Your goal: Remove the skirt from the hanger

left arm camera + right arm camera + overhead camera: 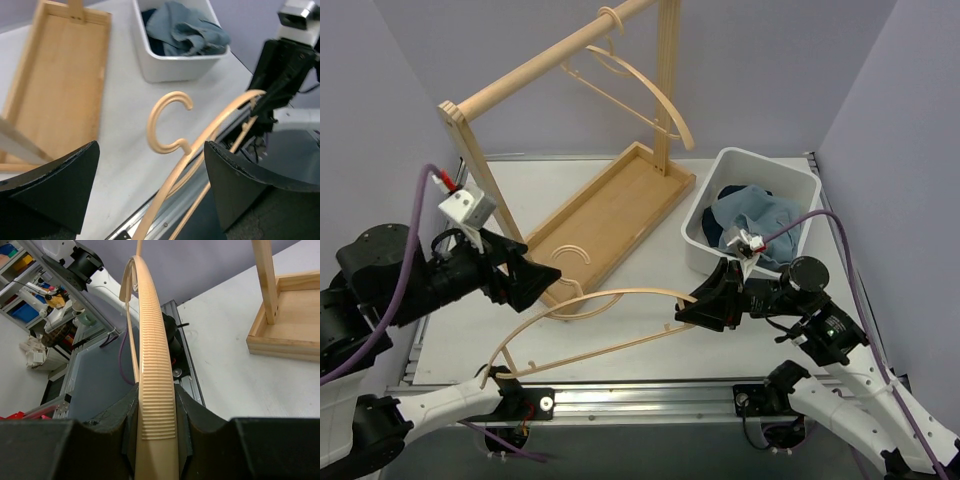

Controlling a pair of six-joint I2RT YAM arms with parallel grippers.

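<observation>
Right wrist view shows the right pincer [156, 440] clamped on the ribbed shoulder of a wooden hanger [152, 340], both fingers pressed against its sides. From above, that pincer [698, 308] sits at about 5 o'clock on the bench [760, 330], holding the hanger's [620, 296] right end; the hanger arcs leftward to about 7 o'clock, bare of any cloth, its hook lying near the tray corner.

Left wrist view shows the left pincer [150, 185] spread wide, its dark fingers [55, 185] standing on either side of the hanger's hook [167, 122] without touching it. From above, this pincer [535, 280] lies at about 9 o'clock.

Farther out, the skirt [755, 218], a crumpled blue-grey cloth, lies inside a white bin [705, 205] at about 3 o'clock, well apart from the hanger. A wooden rack [610, 215] with a tray base stands at the centre toward 12 o'clock, and a second hanger [645, 85] hangs from its top rail.
</observation>
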